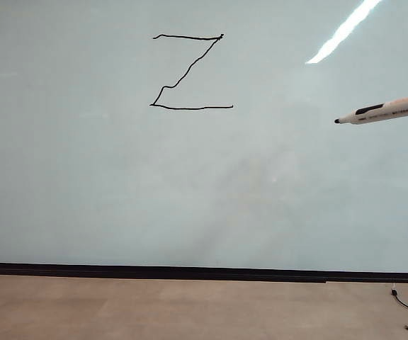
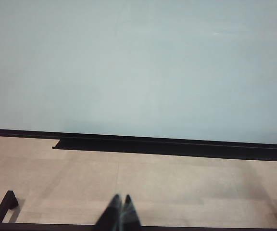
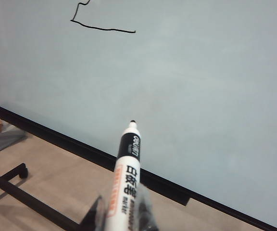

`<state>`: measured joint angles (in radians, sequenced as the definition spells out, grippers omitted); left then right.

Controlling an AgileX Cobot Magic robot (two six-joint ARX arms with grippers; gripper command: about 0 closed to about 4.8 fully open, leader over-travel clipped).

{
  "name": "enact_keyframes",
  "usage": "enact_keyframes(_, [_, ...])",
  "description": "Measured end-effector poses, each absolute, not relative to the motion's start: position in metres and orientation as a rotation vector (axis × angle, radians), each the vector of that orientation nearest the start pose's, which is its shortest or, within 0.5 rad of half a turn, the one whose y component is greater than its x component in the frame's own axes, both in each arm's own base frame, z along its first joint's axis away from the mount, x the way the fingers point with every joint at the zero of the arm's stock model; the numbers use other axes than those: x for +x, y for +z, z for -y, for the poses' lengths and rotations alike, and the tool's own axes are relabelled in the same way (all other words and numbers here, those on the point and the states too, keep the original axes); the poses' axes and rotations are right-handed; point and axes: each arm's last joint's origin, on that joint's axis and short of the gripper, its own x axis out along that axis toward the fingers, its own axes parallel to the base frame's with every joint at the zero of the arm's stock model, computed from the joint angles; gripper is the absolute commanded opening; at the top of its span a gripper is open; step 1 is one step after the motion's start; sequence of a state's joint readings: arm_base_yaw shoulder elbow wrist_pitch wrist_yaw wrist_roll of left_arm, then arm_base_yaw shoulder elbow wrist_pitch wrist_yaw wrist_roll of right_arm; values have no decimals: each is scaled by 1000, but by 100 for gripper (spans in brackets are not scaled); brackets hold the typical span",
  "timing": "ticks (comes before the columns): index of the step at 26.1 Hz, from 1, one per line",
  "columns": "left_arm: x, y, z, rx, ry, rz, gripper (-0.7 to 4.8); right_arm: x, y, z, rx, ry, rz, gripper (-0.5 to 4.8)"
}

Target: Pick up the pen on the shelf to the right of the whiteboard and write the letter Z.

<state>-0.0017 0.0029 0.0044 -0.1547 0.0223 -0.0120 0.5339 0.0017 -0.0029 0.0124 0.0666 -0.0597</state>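
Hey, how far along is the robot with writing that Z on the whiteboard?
Done: the letter Z stands complete on the whiteboard, all three strokes drawn. In hand: the right pincer is shut on the pen, its tip off the board, right of the Z. The left pincer sits shut, well above the floor. Nothing of the writing looks left.

A finished letter Z [image 1: 190,72] stands on the whiteboard [image 1: 119,198]; the pen [image 1: 377,112] hangs off right.
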Motion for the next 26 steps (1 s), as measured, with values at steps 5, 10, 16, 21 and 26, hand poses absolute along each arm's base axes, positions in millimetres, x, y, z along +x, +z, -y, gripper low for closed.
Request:
enact_keyframes(5, [96,150,1,-14,-23,-153,-4,90,164,-40,-57,370,19,-5])
enact_keyframes(10, [96,150,1,-14,-23,-153,-5,95,164,-22,-53,184,15,-5])
enact_keyframes(16, [96,150,1,-14,-23,-153,-5,98,167,1,-50,-42,46,-5])
enact_keyframes(21, [96,150,1,-14,-23,-153,-5,97,169,9,-51,-104,57,-5])
enact_keyframes(26, [96,150,1,-14,-23,-153,-4,97,169,12,-52,-122,56,-5])
